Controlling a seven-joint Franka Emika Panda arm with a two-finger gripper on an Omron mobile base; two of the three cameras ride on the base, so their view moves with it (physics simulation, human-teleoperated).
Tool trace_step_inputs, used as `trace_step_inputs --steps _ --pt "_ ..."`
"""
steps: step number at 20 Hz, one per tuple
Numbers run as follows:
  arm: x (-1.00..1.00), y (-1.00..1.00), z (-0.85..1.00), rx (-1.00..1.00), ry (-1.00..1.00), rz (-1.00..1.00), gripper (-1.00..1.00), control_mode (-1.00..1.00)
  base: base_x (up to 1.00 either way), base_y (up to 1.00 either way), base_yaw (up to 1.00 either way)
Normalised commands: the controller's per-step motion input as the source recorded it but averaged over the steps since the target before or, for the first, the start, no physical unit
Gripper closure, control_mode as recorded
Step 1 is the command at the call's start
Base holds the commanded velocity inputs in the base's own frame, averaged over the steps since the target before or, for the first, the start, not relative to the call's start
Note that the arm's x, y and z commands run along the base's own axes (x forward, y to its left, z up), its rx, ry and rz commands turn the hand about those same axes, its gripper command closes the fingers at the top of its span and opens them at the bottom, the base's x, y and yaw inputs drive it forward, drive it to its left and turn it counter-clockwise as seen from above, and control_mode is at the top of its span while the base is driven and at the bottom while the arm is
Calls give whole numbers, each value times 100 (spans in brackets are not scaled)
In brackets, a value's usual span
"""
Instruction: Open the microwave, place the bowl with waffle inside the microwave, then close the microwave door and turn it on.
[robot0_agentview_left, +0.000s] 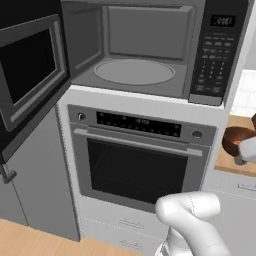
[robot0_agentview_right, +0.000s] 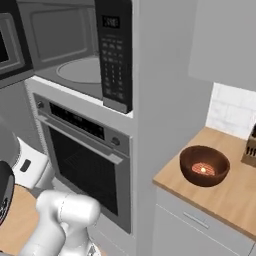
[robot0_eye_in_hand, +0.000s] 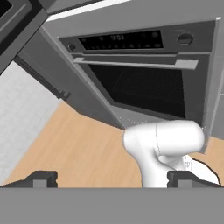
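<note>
The microwave (robot0_agentview_left: 135, 50) stands open, its grey cavity and round turntable (robot0_agentview_left: 134, 71) bare. The microwave door (robot0_agentview_left: 30, 70) is swung wide to the left, and the keypad strip (robot0_agentview_right: 114, 55) runs down the right side. The dark reddish-brown bowl (robot0_agentview_right: 204, 167) sits on the wooden counter to the right with the waffle (robot0_agentview_right: 202, 169) inside; in the left base view the bowl (robot0_agentview_left: 234, 139) is partly covered by a white robot part. My gripper (robot0_eye_in_hand: 113, 179) is open and holds nothing. It is low, facing the oven, far from bowl and microwave.
A silver wall oven (robot0_agentview_left: 140, 155) with a horizontal handle sits under the microwave. A knife block (robot0_agentview_right: 250, 147) stands behind the bowl on the counter (robot0_agentview_right: 220, 197). Tall grey cabinet doors (robot0_agentview_left: 35, 175) lie under the open door. My white elbow (robot0_eye_in_hand: 162, 140) is between hand and oven.
</note>
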Motion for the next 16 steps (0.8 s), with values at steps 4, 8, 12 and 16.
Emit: trace_step_inputs --steps 4,8,12,16 --pt "0 0 0 0 0 0 -100 100 0 -1 34" --pt "0 0 0 0 0 0 -100 100 18 0 23" --pt "0 0 0 0 0 0 -100 100 39 6 8" --pt "0 0 0 0 0 0 -100 100 28 14 3"
